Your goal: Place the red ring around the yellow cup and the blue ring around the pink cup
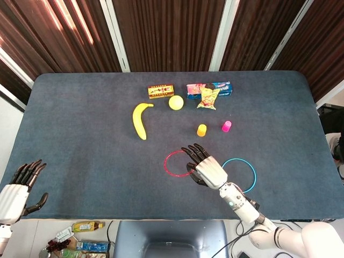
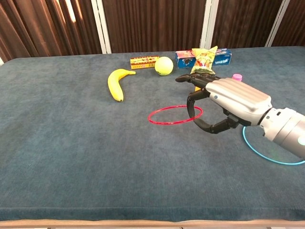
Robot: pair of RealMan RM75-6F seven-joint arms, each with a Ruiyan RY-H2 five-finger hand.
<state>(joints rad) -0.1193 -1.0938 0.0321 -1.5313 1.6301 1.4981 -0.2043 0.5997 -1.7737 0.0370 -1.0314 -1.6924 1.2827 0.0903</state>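
Our right hand's (image 2: pixel 224 102) dark fingers (image 2: pixel 193 79) were curled around the near edge of the thin red plastic ring (image 2: pixel 175 115), pinching it and carrying it tilted just above the blue felt bench (image 1: pixel 80 140), at centre frame. The small yellow plastic cup (image 1: pixel 201 130) stood just above it in the head view, the pink cup (image 1: pixel 227 126) beside that. The thin blue ring (image 1: pixel 238 174) lay flat at lower right. We judged the hold shallow: the ring could slip or clip and topple the cup. Our left hand (image 1: pixel 16 191) rested, fingers spread, at lower left.
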